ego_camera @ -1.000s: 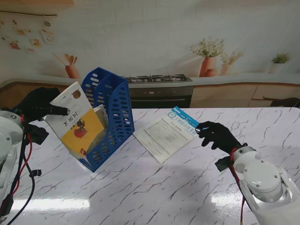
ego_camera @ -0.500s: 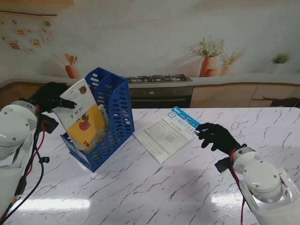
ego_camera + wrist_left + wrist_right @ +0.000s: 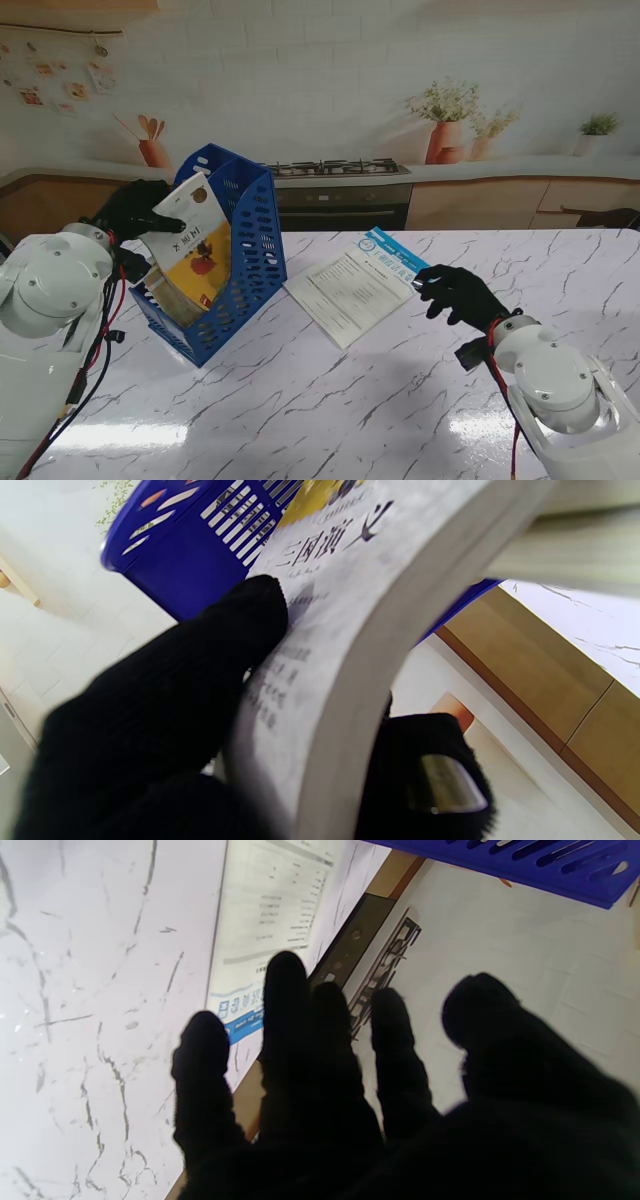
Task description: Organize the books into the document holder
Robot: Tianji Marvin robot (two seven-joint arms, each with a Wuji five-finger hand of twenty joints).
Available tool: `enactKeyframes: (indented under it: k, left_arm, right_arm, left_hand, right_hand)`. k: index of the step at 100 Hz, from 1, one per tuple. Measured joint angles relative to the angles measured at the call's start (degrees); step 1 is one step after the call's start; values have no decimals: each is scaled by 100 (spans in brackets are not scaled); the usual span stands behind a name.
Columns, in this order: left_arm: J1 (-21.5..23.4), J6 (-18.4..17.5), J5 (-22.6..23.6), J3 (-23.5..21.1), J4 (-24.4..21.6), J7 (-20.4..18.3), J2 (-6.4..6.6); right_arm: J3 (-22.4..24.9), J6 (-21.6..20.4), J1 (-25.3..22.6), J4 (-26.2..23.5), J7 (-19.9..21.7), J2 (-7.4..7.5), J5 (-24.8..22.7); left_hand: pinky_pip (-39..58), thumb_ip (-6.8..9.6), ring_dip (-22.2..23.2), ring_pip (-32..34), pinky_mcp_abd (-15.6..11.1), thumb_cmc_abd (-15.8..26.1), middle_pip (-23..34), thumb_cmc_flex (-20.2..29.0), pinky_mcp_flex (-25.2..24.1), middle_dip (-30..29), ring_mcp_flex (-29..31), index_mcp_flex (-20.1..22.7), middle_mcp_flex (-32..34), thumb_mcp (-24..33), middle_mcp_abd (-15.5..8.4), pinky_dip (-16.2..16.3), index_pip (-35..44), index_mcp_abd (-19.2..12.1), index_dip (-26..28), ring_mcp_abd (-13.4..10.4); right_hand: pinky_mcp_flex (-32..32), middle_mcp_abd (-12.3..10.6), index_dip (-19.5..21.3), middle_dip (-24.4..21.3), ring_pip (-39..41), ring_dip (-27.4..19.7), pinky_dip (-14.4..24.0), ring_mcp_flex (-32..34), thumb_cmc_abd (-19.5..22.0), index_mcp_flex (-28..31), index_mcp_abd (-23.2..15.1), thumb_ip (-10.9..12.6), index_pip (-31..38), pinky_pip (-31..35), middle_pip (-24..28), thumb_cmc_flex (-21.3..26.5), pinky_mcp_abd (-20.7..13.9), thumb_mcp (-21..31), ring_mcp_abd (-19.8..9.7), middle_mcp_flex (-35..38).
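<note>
Holder: the blue slotted holder (image 3: 243, 250) stands tilted on the marble table (image 3: 330, 400), at about 10 o'clock from the table's middle, its open side toward the robot's left. In the left wrist view its blue wall (image 3: 190, 545) shows just past the book.
Book: a white and yellow book (image 3: 195, 250) stands tilted, its lower part inside the holder's open side and its top corner above the rim. Other pages sit in the holder beside it, at about 7 o'clock of the book.
Left hand: the black-gloved left hand (image 3: 135, 208) is at 9 o'clock of the holder and holds the book by its top corner.
Left fingers: pinching the book; in the left wrist view one finger (image 3: 235, 630) presses on the printed cover and another lies on the far side of the page block.
Booklet: a white booklet (image 3: 352, 285) with a light blue edge lies flat on the table at 3 o'clock of the holder, apart from it.
Right hand: the black-gloved right hand (image 3: 462, 292) is at 3 o'clock of the booklet, its fingertips at the blue edge.
Right fingers: in the right wrist view the fingers (image 3: 285, 990) are stretched out and slightly spread; whether they touch or grip the booklet (image 3: 270, 905) cannot be told.
</note>
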Motion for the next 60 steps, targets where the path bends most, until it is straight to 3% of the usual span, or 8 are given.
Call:
enactKeyframes:
  k: [14,51,60]
  left_arm:
    - [-4,-185,17,81,208,36,-24]
    - [199,-760,697,194,369,169,-23]
    - [237,-807,671,195,369,156,-17]
  right_arm:
    - [-9,18,5,5,-8,-7,5]
    - [-22,48,26,40,-39,-15,35]
    - [-22,48,19,44,-60,-18,43]
  left_hand:
    - [1,-2,5,0,0,-2,0,-1,0,0,0,0,0,0,-14,-1,1,-28,1,0]
    - [1,-8,5,0,0,-53,1,-5,0,66,0,0,1,0,-112,-3,8,-63,3,0]
    - [1,-10,5,0,0,-57,5,-7,0,108,0,0,1,0,-165,-3,12,-132,3,0]
  right_hand:
    - [0,0,0,0,0,0,-5,0,0,0,0,0,0,0,0,0,0,8,0,0]
    - [-3,0,0,0,0,0,-34,0,38,0,0,0,0,0,0,0,0,9,1,0]
    - [-3,0,0,0,0,0,-34,0,62,0,0,0,0,0,0,0,0,9,1,0]
